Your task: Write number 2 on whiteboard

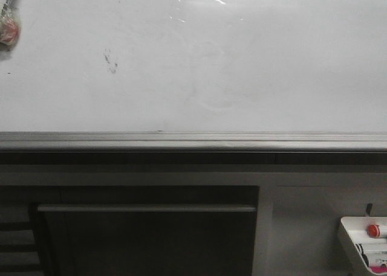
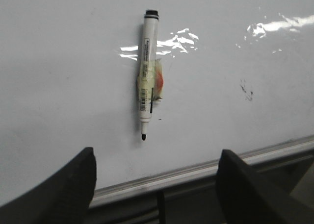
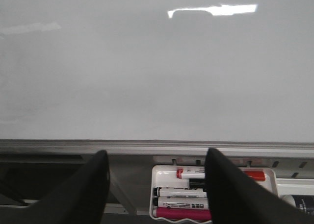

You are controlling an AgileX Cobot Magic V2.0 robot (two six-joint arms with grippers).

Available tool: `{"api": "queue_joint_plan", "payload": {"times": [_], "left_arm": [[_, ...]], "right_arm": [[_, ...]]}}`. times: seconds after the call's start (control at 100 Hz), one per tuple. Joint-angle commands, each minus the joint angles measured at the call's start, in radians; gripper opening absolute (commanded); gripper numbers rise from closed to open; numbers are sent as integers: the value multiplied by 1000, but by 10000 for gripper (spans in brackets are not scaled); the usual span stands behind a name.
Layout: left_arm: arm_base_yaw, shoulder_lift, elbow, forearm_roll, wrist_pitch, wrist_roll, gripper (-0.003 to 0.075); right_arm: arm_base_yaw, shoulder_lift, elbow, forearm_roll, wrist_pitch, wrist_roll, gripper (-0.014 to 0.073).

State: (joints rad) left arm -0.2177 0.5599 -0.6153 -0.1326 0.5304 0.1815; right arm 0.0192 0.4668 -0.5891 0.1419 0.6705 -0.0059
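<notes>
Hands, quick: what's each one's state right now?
Left hand: open, holding nothing; marker sits on the whiteboard ahead.
Right hand: open, holding nothing.

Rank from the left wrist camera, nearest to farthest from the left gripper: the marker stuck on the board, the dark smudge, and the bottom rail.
From the left gripper:
1. Bottom rail, just past the fingertips.
2. Marker, on the whiteboard, tip toward the rail.
3. Dark smudge, off to one side.

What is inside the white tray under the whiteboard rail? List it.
The white tray holds markers lying flat: a red-capped marker, black-and-white markers and a magenta marker. The right hand's fingers cover part of the tray, so anything there is hidden.
</notes>
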Motion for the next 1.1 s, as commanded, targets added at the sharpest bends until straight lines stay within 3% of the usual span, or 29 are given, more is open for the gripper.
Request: {"api": "queue_joint_plan", "payload": {"times": [0.0, 0.44, 0.8, 0.9, 1.09], "left_arm": [[-16, 87, -72, 20, -34, 4, 449], [-15, 517, -252, 36, -10, 4, 449], [-15, 703, -355, 52, -33, 4, 447], [-15, 718, -359, 52, -57, 4, 412], [-15, 721, -359, 48, -94, 4, 277]], "right_arm": [[5, 13, -33, 21, -70, -23, 384], [5, 13, -33, 23, -64, -23, 384], [5, 13, -33, 23, -56, -23, 384], [5, 13, -33, 23, -56, -23, 384], [5, 13, -33, 23, -56, -23, 384]]}}
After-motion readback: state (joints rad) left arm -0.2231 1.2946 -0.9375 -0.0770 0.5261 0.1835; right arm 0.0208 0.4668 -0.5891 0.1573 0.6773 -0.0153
